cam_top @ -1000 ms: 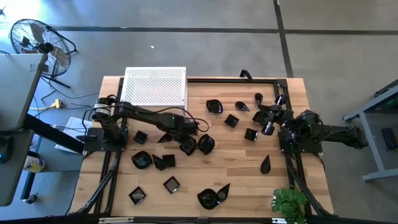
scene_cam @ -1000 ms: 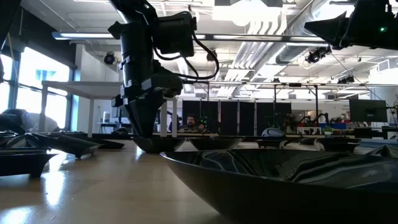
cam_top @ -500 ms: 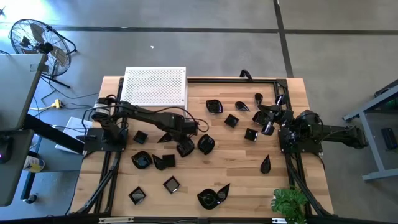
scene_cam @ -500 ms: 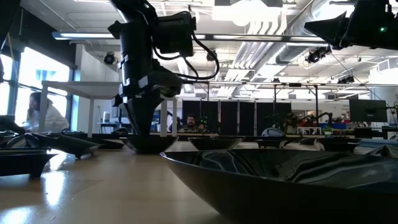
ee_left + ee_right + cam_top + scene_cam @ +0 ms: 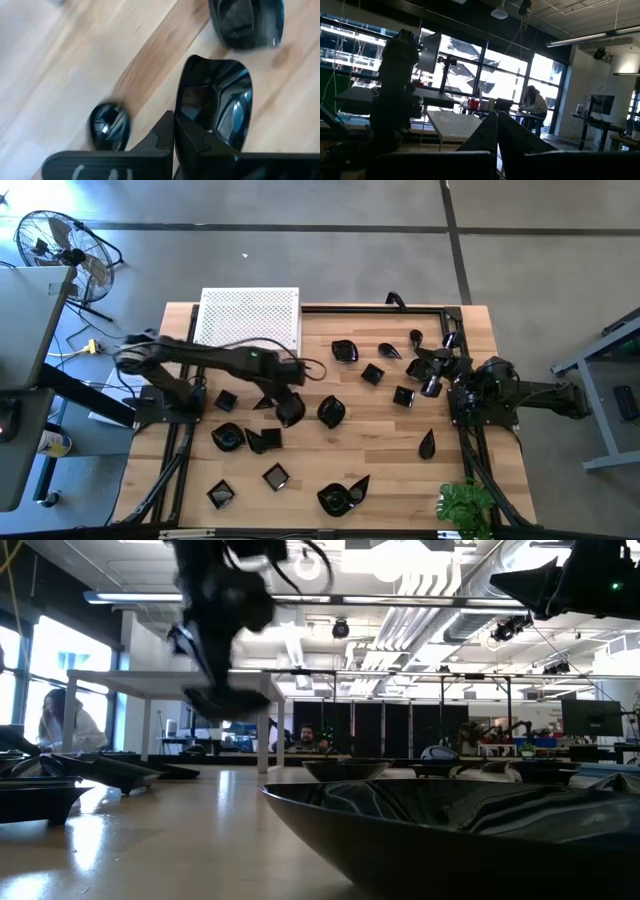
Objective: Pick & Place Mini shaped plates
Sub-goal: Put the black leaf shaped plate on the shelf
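Left gripper [image 5: 290, 408] over mid-table, fingers pinched on the rim of a black plate [image 5: 215, 107], which hangs clear of the wood (low view shows it [image 5: 222, 700] lifted, blurred).

Nearest neighbours of the gripper:
- a rounded plate [image 5: 331, 411] just beside it, toward the right arm; same one likely at the wrist view's edge [image 5: 247, 22].
- a small dark angular dish [image 5: 265, 401] touching or nearly touching the held plate on the near-stand side; cannot tell which.
- a small round dish [image 5: 109, 126] on the wood below the fingers.

Next ring out: square dish [image 5: 226, 399] by the left arm's base, a round wavy plate [image 5: 228, 437] and an angular one [image 5: 264, 439] side by side, both apart from the gripper.

Farther: two squares [image 5: 275, 476] [image 5: 221, 494] and a leaf pair [image 5: 343, 496] near the table's front edge.

White perforated stand [image 5: 250, 319] sits behind the left arm, at the table's back edge; nothing lies between it and the gripper except the arm itself.

Far side: a cluster of plates [image 5: 372, 372] before the right gripper [image 5: 432, 385], which rests pressed together at its base; a teardrop [image 5: 428, 444] lies alone nearby. Plant [image 5: 466, 507] at the corner.
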